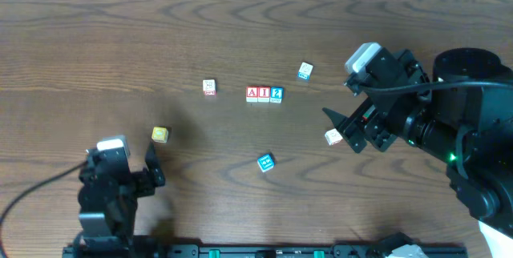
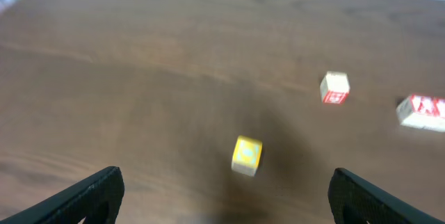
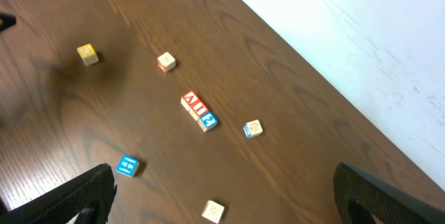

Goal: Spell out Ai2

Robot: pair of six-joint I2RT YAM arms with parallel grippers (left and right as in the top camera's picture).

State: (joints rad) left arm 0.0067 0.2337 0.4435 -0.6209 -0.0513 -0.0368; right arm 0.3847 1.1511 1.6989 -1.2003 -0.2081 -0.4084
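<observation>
Three blocks stand touching in a row at the table's middle: a red A block (image 1: 252, 93), a red I block (image 1: 264, 93) and a blue 2 block (image 1: 276, 94). The row also shows in the right wrist view (image 3: 199, 111), and its red end in the left wrist view (image 2: 422, 110). My left gripper (image 1: 132, 179) is open and empty at the front left, in front of a yellow block (image 1: 160, 135) (image 2: 247, 154). My right gripper (image 1: 343, 126) is open and empty above the table at the right, over a cream block (image 1: 333, 137) (image 3: 213, 211).
Loose blocks lie around the row: a white and red block (image 1: 209, 87) (image 2: 335, 87) (image 3: 165, 62), a blue and white block (image 1: 305, 70) (image 3: 252, 129), and a blue block (image 1: 265, 163) (image 3: 127, 166). The table's far edge meets a white wall (image 3: 361, 36).
</observation>
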